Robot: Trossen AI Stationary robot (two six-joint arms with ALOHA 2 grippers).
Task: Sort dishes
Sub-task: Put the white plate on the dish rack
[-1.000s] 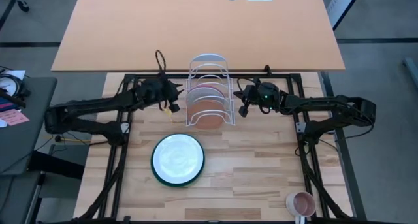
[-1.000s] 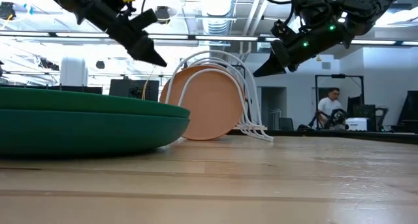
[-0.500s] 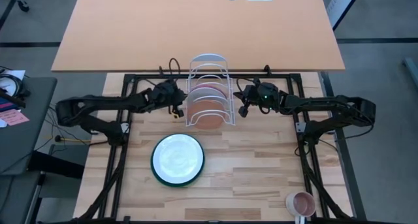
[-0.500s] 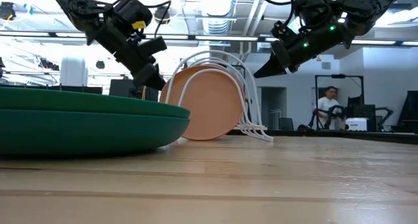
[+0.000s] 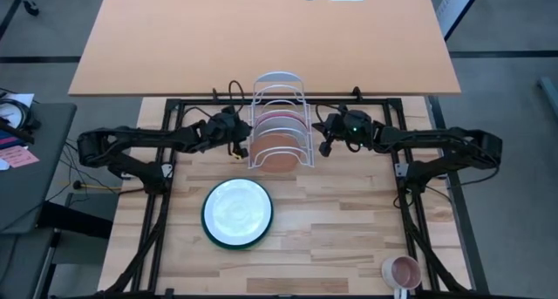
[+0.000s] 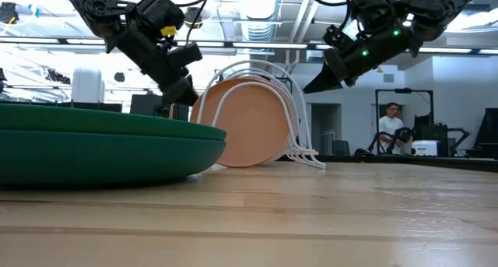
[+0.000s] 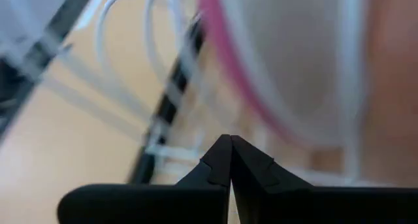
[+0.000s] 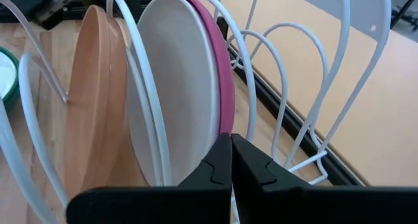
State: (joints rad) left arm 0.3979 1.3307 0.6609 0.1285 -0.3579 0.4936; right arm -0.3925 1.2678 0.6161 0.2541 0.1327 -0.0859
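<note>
Left gripper (image 5: pixel 237 147) and right gripper (image 5: pixel 323 147) flanked the white wire rack (image 5: pixel 279 94) holding the terracotta-brown round plate (image 5: pixel 281 153); both jaws fully closed, empty.

Rack (image 7: pixel 163 87) and pink plate (image 7: pixel 241 87) blurred in left wrist view, green plate (image 6: pixel 93 146) cut off at low view's edge

Black jointed arms (image 5: pixel 139 142) (green light on right).
</note>
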